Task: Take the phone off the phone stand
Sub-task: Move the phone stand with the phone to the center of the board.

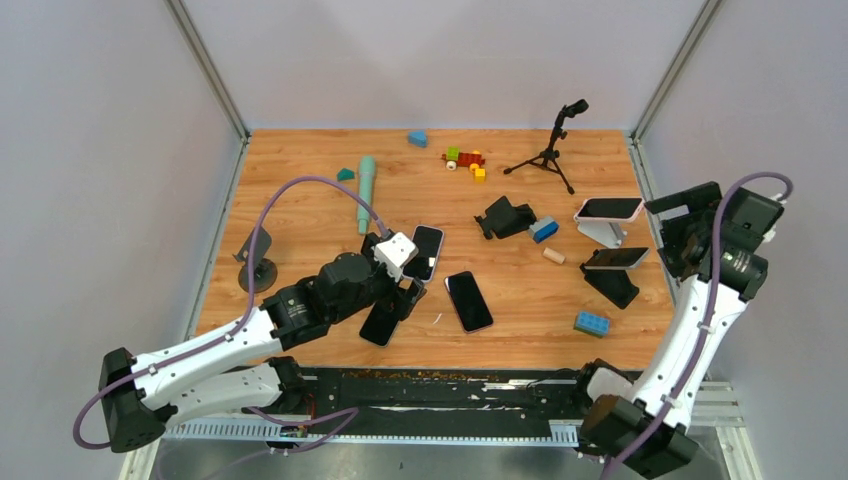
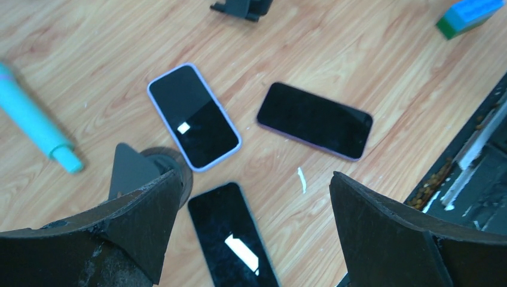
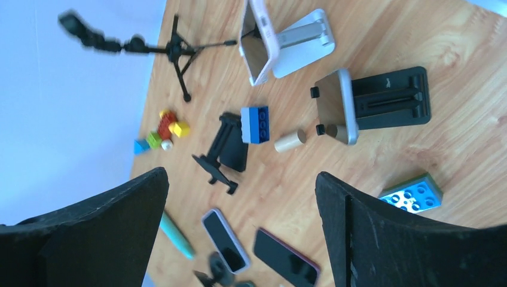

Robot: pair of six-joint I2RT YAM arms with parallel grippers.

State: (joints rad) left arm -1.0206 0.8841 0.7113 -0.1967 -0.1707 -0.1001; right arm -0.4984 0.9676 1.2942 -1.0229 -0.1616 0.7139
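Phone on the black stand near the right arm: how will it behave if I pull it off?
The phone looks rigid and smooth-faced, so probably slippery. Two small hooks hold its edge; it likely must lift clear. The black stand looks unfixed and may drag along or tip.

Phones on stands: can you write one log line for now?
left pincer: open, above flat phones | right pincer: open, empty | pink phone: on white stand | grey phone: on black stand
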